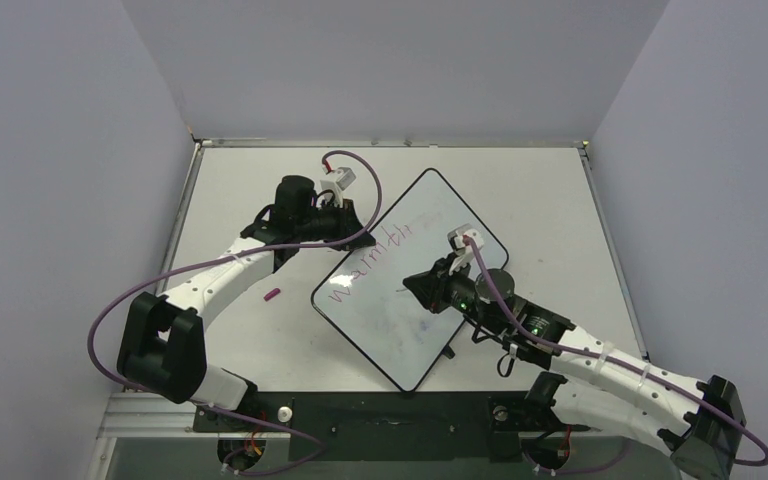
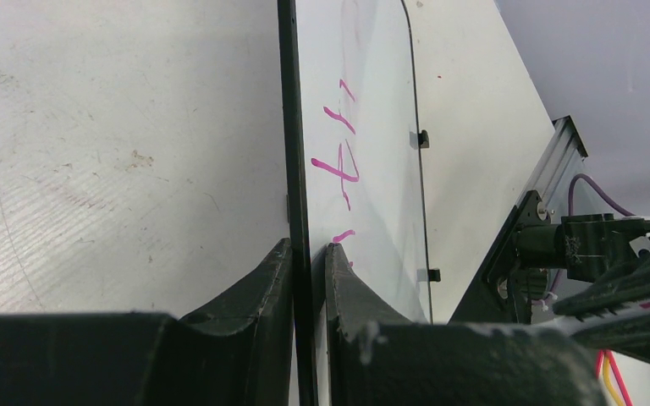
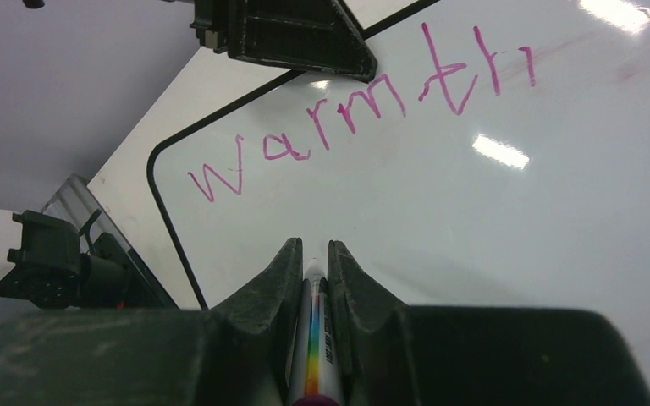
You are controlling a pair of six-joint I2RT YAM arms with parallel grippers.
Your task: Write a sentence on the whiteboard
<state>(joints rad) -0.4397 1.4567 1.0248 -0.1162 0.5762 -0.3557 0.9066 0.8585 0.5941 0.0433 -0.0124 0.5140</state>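
Below the sentence (image 3: 360, 106) on the whiteboard (image 1: 405, 330), right claw (image 3: 311, 249) pinches a marker (image 3: 313, 338).

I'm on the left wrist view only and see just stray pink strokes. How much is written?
Observer: Right wrist view: the sentence reads only "warmth", one line across the whiteboard.
Operator: Does the right gripper have the marker?
Observer: Yes, the right gripper is shut on the marker, tip pointing below that word.
Operator: Anything loose on the table?
Observer: A small magenta piece, perhaps the cap, lies on the table left of the board.
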